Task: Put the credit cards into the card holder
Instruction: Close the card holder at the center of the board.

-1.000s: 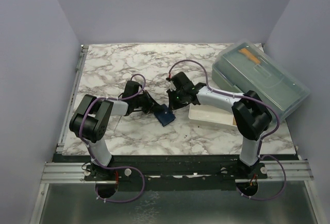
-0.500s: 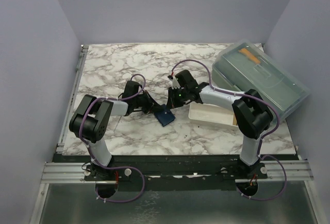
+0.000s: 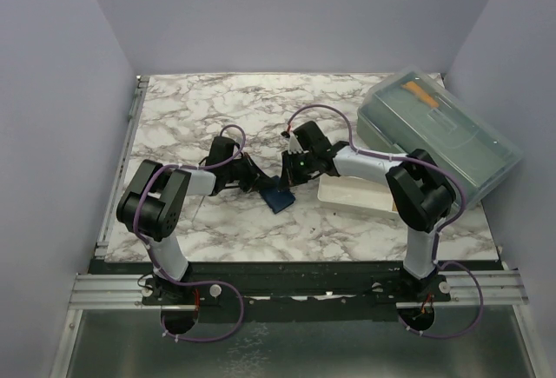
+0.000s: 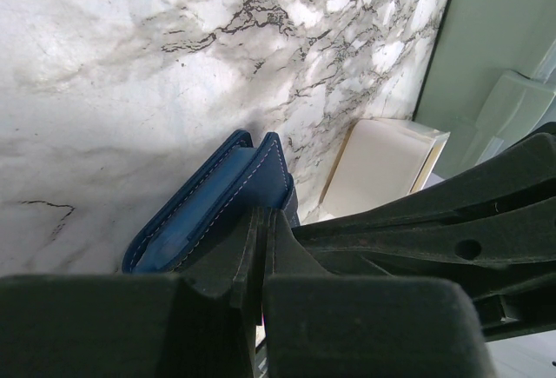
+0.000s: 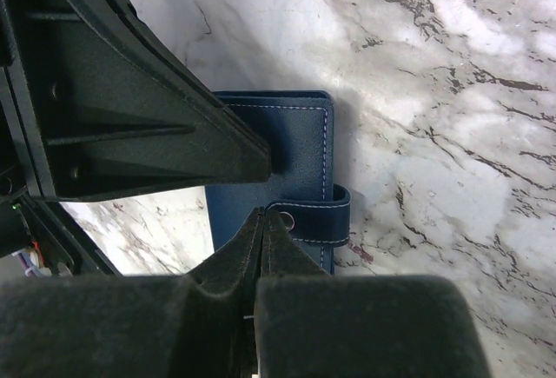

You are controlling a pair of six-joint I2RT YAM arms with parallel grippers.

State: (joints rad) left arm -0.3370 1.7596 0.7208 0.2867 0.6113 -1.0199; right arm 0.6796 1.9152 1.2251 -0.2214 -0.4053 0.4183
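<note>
The card holder [image 3: 278,196] is a folded navy wallet lying on the marble between both arms. My left gripper [image 3: 263,187] is shut, and its tips [image 4: 263,213] rest on the wallet's far end. My right gripper [image 3: 289,180] is shut too, with nothing between its fingers. In the right wrist view its tips [image 5: 265,213] touch the wallet [image 5: 287,135] beside the snap strap [image 5: 326,213]. The left gripper's fingers [image 5: 174,143] lie across the wallet there. The credit cards show in no view.
A white tray [image 3: 352,192] sits just right of the wallet, seen also in the left wrist view as a pale tray [image 4: 382,165]. A large grey-green plastic box [image 3: 439,130] holding an orange strip [image 3: 421,93] stands at the back right.
The right gripper has shifted a little, and its tips are at the wallet's strap. The left arm and the wallet have stayed put.
</note>
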